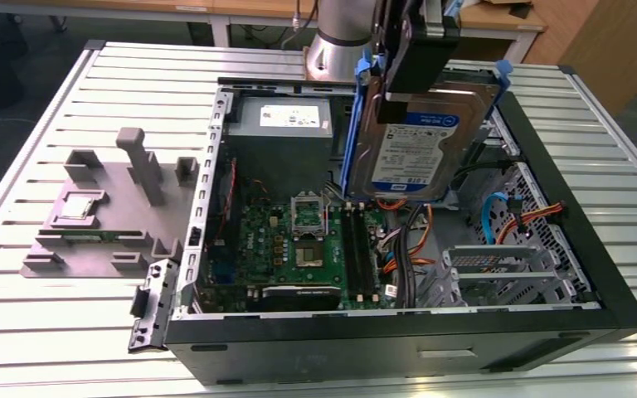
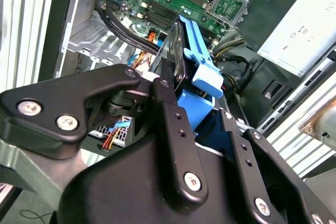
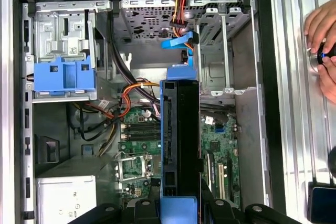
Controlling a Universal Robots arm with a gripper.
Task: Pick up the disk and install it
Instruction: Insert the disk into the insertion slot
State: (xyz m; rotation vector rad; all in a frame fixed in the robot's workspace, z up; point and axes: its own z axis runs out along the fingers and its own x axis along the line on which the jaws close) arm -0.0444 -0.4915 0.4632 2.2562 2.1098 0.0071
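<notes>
Above the open computer case (image 1: 584, 282), your claw (image 1: 405, 83) is clenched on the upper end of the disk (image 1: 418, 149), its fingers (image 2: 164, 85) pressed against the flat faces with the blue caddy frame between them. The disk hangs on edge, label facing the exterior view, its lower end over the motherboard (image 1: 296, 240) near the memory slots and, as far as I can judge, touching nothing. So the pick-up looks done and you are in the carry-and-install step, with the disk not yet seated anywhere. In the first wrist view it shows edge-on, its long axis running toward the grey drive cages (image 3: 220, 40) at the case's front, with orange and blue cables (image 3: 178, 30) draped just ahead of it. Seating it would call for squaring the caddy with a cage's rails and keeping it clear of those cables. Another blue caddy (image 3: 64, 74) already sits in the neighbouring cage, and the grey power supply (image 1: 283, 120) lies at the opposite end. The case rests on a slatted metal desk (image 1: 53, 332), with a grey fixture block (image 1: 109, 224) beside it on the exterior view's left. A person's hand (image 3: 320, 45) rests on the desk just outside the case. Wooden furniture (image 1: 584, 41) stands beyond.
</notes>
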